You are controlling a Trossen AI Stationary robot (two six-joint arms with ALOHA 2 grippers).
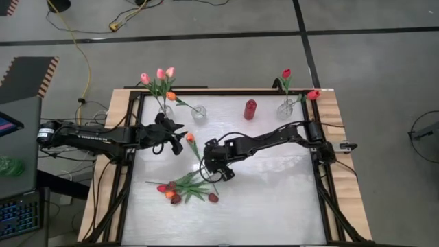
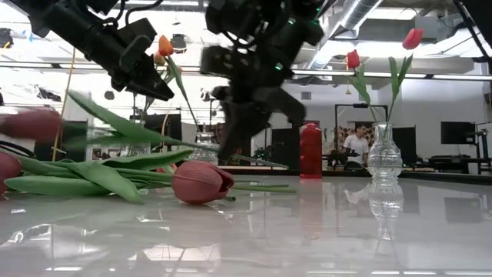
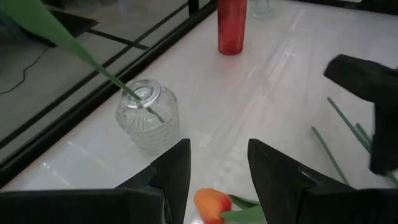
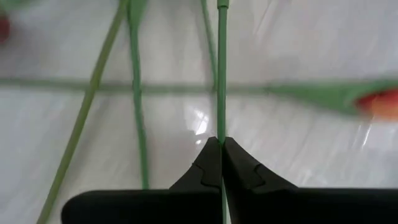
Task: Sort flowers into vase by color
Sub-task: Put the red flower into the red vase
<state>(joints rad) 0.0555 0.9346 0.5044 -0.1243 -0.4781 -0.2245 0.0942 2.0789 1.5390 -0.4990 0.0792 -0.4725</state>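
Two tools: right tool (image 4: 221, 152) pinches a green stem (image 4: 221, 74); no writing legible.

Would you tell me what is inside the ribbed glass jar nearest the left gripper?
The ribbed glass jar holds one thin green stem slanting out of its mouth. Its flower head lies outside the left wrist view, and the glass shows nothing else inside.
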